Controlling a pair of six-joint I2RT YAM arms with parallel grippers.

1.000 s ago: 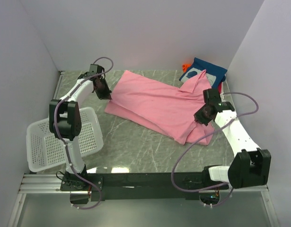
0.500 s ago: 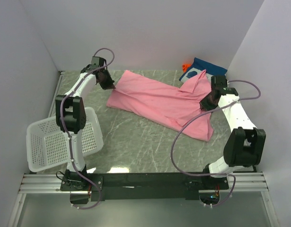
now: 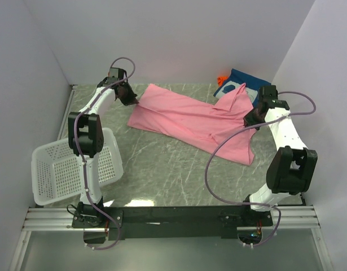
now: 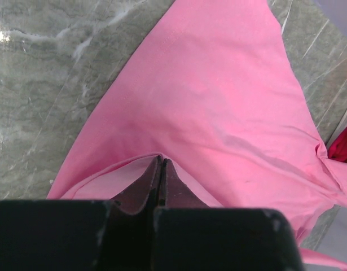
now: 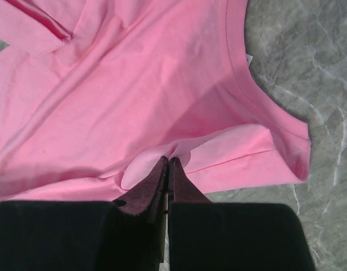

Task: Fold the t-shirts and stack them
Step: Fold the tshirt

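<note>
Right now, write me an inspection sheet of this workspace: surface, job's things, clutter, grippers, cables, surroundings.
Surface: grey marbled table.
Job's things: pink t-shirt lies spread across the middle, not folded. Navy t-shirt lies folded at the far right corner, with orange cloth beside it.
Clutter: white mesh basket at the near left, nothing seen inside.
Grippers: left gripper is shut on the pink t-shirt's far left edge. Right gripper is shut on its edge near the collar.
Cables: purple cables loop off both arms, and the right one crosses above the shirt.
Surroundings: plain white walls on three sides.
</note>
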